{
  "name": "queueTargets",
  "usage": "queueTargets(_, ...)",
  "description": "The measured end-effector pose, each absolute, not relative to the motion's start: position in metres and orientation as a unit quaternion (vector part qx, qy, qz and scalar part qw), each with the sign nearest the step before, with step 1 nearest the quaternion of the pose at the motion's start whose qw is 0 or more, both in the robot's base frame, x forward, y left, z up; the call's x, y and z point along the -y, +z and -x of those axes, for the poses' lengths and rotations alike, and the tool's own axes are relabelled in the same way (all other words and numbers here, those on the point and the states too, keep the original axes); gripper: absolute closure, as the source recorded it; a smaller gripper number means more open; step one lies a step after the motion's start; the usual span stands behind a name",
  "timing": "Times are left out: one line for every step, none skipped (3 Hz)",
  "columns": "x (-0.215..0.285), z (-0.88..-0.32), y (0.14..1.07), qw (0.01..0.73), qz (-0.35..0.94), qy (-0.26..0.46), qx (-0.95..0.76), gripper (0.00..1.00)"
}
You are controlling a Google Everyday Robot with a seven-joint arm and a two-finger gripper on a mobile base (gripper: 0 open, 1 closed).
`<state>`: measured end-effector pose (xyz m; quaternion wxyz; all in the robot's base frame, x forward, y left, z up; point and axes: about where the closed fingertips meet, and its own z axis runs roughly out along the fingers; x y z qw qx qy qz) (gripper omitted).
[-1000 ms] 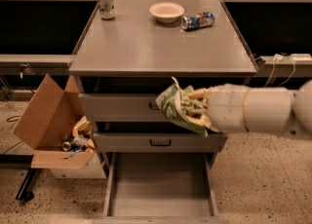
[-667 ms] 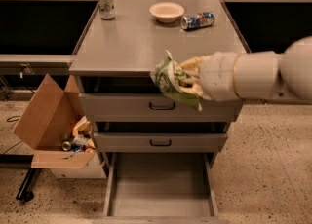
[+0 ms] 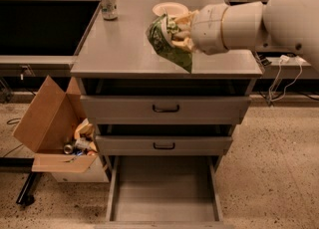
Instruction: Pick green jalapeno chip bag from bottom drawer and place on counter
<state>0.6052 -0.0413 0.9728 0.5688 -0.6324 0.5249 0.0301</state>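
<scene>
My gripper [image 3: 175, 35] is shut on the green jalapeno chip bag [image 3: 164, 43], a wrinkly green foil bag, and holds it in the air above the counter [image 3: 119, 49], over its right-middle part. The white arm reaches in from the right. The bottom drawer [image 3: 164, 193] stands pulled open below, its flat grey floor bare.
A soda can [image 3: 107, 3] stands at the counter's back left and a pale bowl [image 3: 168, 9] at the back middle, just behind the bag. Two shorter drawers [image 3: 165, 108] with black handles are above the bottom one. An open cardboard box [image 3: 55, 128] with rubbish sits on the floor at left.
The gripper has risen with the bag from in front of the upper drawers to above the counter.
</scene>
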Motion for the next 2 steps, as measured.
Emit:
queueTargets(0.043,-0.646,0.975,0.575,0.612,0.03,-0.541,1.0)
queueTargets(0.041,-0.685,0.967,0.572,0.598,0.032,-0.56,1.0)
